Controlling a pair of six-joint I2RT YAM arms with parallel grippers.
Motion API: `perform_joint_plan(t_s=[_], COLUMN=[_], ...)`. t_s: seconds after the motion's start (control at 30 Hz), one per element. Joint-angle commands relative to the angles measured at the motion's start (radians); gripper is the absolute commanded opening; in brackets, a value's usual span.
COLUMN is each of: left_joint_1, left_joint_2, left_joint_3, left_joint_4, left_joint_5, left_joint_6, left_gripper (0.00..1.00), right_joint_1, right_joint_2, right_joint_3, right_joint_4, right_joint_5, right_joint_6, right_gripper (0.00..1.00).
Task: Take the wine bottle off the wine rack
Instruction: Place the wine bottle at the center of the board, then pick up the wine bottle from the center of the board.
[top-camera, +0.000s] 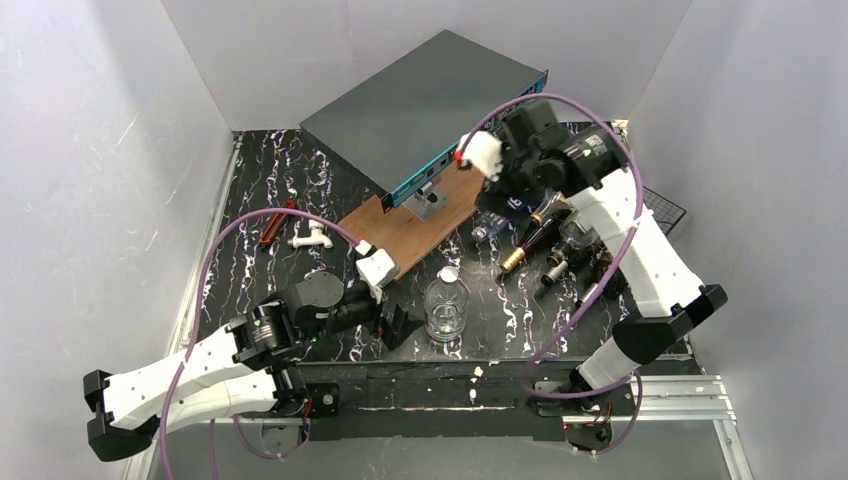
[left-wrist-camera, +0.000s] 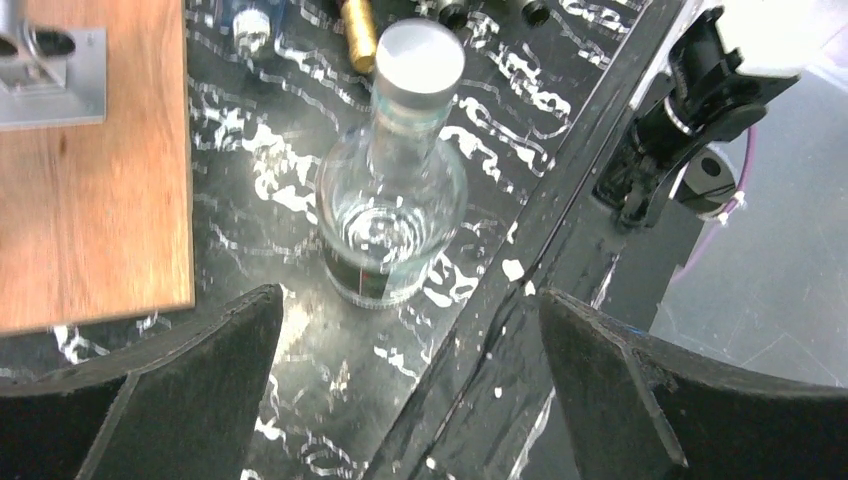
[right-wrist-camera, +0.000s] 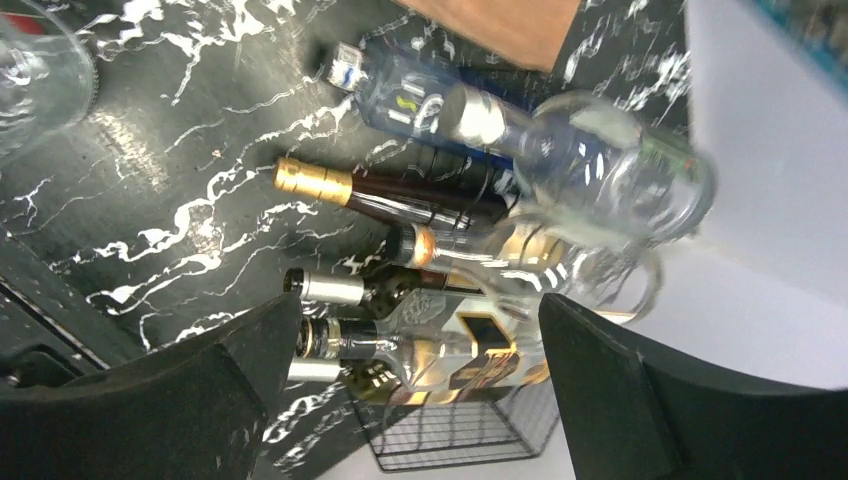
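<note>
Top external view: a black table (top-camera: 260, 190) with white marble veining carries everything. The largest item, a flat grey network switch (top-camera: 420, 100), sits tilted at far centre, with its near edge over a brown wooden board (top-camera: 410, 232).

A low black wire wine rack (top-camera: 665, 210) stands at the right edge. Only its grid end shows clearly; the right arm hides most of the rest. Several bottles lie on their sides there, necks toward the middle of the table.

The dark glass wine bottle with a gold foil neck (right-wrist-camera: 400, 195) lies among them, just beside a blue-tinted bottle (right-wrist-camera: 400, 95). Its foil end sticks out over bare table. I cannot tell whether its body rests on the wire.

A clear round glass bottle with a silver cap (left-wrist-camera: 395, 220) stands upright near the front edge, well apart from the rack.

The right gripper (right-wrist-camera: 415, 320) hangs above the lying bottles, jaws wide apart with nothing between them. The left gripper (left-wrist-camera: 410, 310) is well above the table, jaws also wide. The upright bottle is just ahead of its fingers, untouched.
</note>
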Motion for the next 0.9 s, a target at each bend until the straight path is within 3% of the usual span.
perform_joint_plan(t_s=[0.0, 0.17, 0.3, 0.47, 0.77, 0.87], left_joint_1=[-0.003, -0.003, -0.003, -0.003, -0.003, -0.003], left_joint_2=[0.032, 0.079, 0.137, 0.169, 0.247, 0.281], left_joint_3=[-0.014, -0.054, -0.038, -0.027, -0.051, -0.042], left_joint_4=[0.187, 0.336, 0.356, 0.381, 0.500, 0.511], left_joint_5=[0.045, 0.067, 0.065, 0.012, -0.019, -0.033], left_joint_6=[0.086, 0.116, 0.152, 0.173, 0.149, 0.129], left_gripper=[0.99, 0.99, 0.99, 0.99, 0.99, 0.94], right_joint_1=[-0.217, -0.424, -0.556, -0.598, -0.683, -0.702], right_joint_2=[-0.067, -0.131, -0.202, -0.354, -0.448, -0.464], right_joint_3=[-0.091, -0.160, -0.300, -0.523, -0.650, -0.680], right_joint_4=[0.101, 0.186, 0.314, 0.587, 0.650, 0.662], right_joint_5=[-0.222, -0.432, -0.649, -0.764, -0.882, -0.926], right_joint_6=[0.109, 0.189, 0.294, 0.404, 0.439, 0.450], right_gripper=[0.98, 0.99, 0.98, 0.98, 0.98, 0.98])
